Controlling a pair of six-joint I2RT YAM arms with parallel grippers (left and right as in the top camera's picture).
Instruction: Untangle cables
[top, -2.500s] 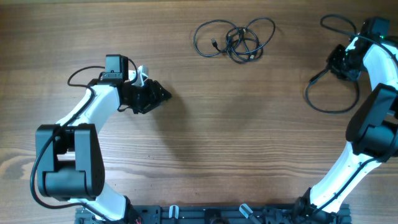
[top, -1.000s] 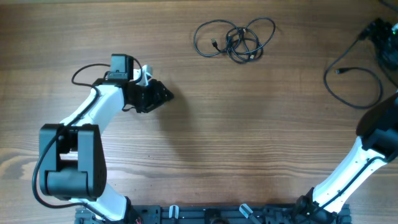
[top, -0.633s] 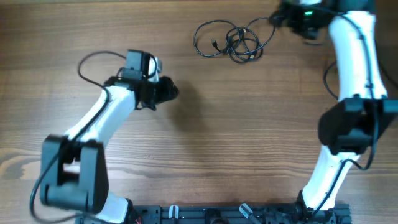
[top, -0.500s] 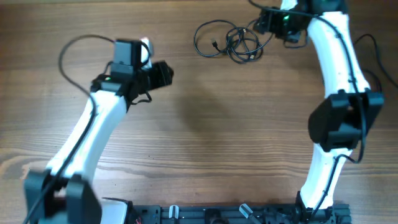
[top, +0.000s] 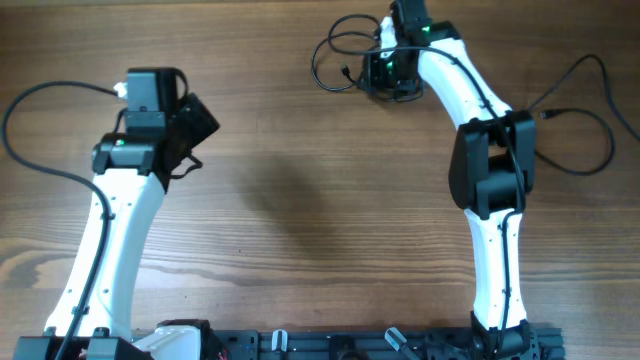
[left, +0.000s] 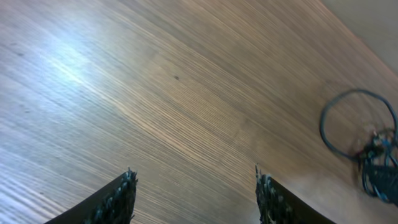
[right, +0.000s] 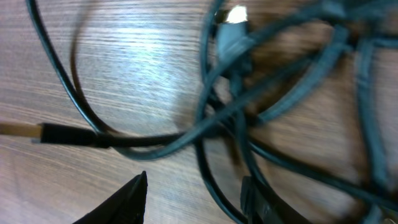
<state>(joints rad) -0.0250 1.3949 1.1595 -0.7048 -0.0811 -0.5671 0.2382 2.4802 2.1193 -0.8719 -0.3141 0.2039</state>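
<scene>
Glossy wood-grain table

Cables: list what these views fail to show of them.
Overhead: the right claw covers the knot in the cables; crossings hidden.
Right wrist: blurred, strands run off the edges; over-under order unclear.
Left wrist: bundle small, blurred, cut by the right edge.

The surface lay open across its middle and near side, between the left arm and the right arm. At the far edge the cables tangled under the right jaws, with strands crossing just ahead of them. A loose cable looped beyond the right arm.
</scene>
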